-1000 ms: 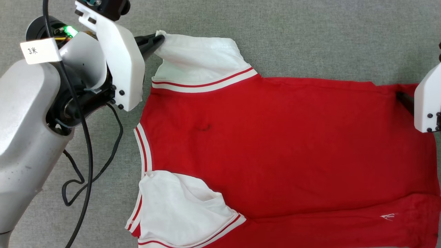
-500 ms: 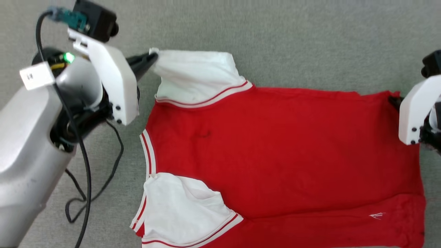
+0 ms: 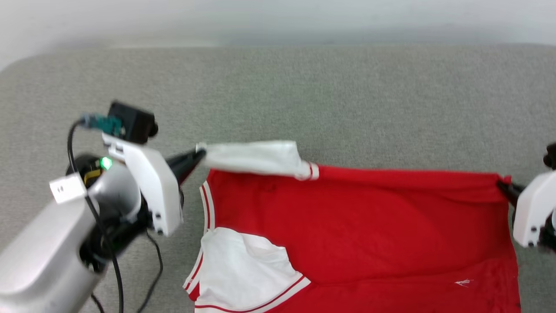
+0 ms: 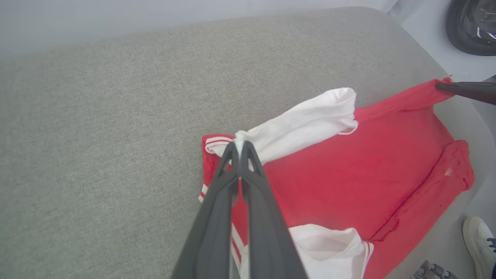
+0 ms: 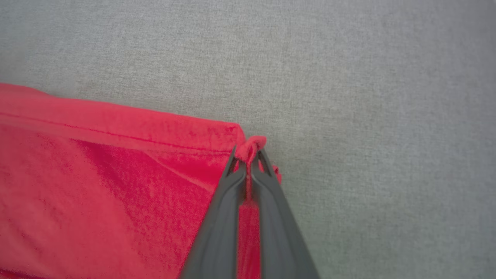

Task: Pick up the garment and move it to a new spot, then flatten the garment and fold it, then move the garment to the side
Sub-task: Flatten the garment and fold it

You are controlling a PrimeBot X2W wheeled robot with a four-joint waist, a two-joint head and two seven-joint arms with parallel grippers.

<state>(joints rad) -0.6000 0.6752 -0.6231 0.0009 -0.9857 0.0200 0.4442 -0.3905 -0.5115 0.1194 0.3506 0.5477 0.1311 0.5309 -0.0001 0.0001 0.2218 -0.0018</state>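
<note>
Now one garment [image 3: 369, 226] lies on the gray counter [image 3: 304, 95], plain red side up. It has two white sleeves [image 3: 243, 269] and red-white striped trim [image 3: 207, 204]. Two claws hold it. The left claw [image 3: 197, 154] is pinched on the far sleeve [image 3: 256, 156]. The right claw [image 3: 501, 186] is pinched on a red corner. One white shoe [image 4: 478, 236] stands beside the counter.

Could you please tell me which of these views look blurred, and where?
Head view: soft throughout, worst at the left hand, washed out pale along the top. Left wrist view: the red jersey is fairly crisp, but the left hand goes soft toward the bottom edge. Right wrist view: jersey smeared, the grey fabric surface sharper.
</note>
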